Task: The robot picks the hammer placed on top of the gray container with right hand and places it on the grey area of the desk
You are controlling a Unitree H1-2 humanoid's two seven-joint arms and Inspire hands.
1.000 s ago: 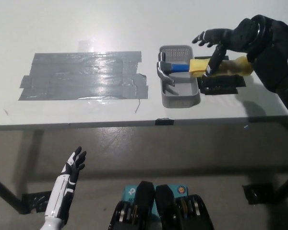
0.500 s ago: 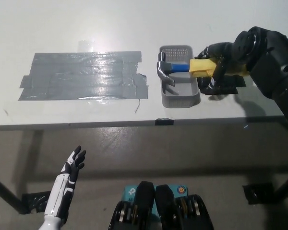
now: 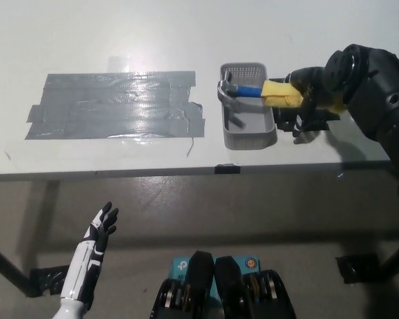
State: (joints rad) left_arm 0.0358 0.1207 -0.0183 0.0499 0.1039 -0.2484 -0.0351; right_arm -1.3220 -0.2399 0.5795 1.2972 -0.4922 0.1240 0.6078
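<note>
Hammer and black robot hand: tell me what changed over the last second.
The right robot hand came down from open above the handle and closed on the hammer, whose head has tipped up. The gray container, the tape patch and the left robot hand stayed put.

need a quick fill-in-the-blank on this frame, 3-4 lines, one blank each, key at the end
1. The black right hand is shut on the hammer's ____ handle.
2. The hammer's metal head sits over the ____ perforated plastic container.
3. The patch of grey tape lies to the container's ____ in the picture.
4. The white left hand rests open, ____ the white desk's front edge.

Missing words: yellow; grey; left; below
</note>
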